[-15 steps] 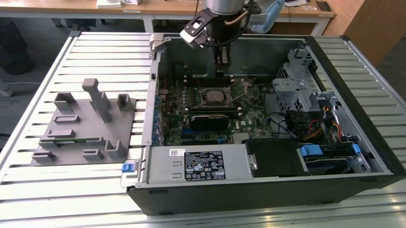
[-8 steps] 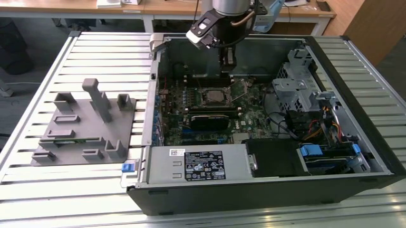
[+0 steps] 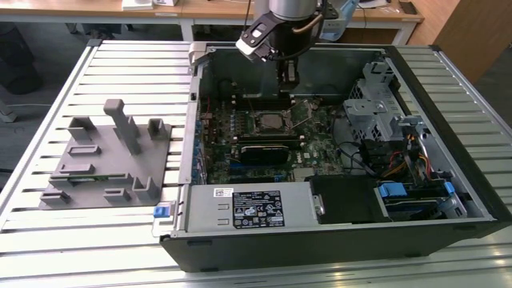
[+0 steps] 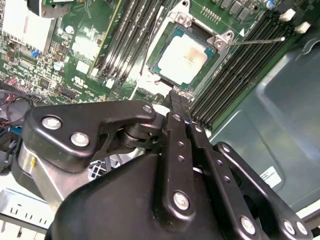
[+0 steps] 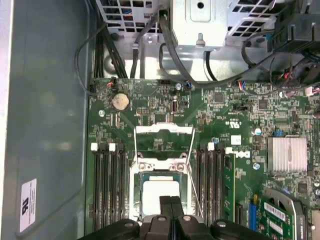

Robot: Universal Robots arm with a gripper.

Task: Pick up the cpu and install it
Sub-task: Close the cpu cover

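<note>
1 cpu [image 4: 182,59]: lay flat in the socket of the motherboard [image 5: 225,115], silver top up, inside the open computer case [image 3: 448,66].
Risk, seating: the pictures did not show whether the chip sat fully square. If it did not, any downward press from the fingertips could, in my judgement, bend the contacts beneath it.
Risk, scrape: the gripper [image 4: 178,97] hung in the air above the board, clear of the cpu. A careless descent could scratch the metal top or nudge the chip out of place.
Risk, snag: the retention frame [image 5: 165,131] stood hinged open, and the thin lever wire [image 4: 260,41] stuck out to 1 side. Either could catch a finger or a link of the gripper as the arm moved.
Risk, neighbours: memory slots [image 5: 107,175] flanked the socket on 2 sides (close enough for a wide swing to clip them).
Gripper state: its 2 fingers were pressed together with nothing between them. The tips did not touch the socket.
Arm pose: in the exterior view the arm reached down into the case from above, with the wrist near vertical and the fingers pointing straight down at the socket.
</note>
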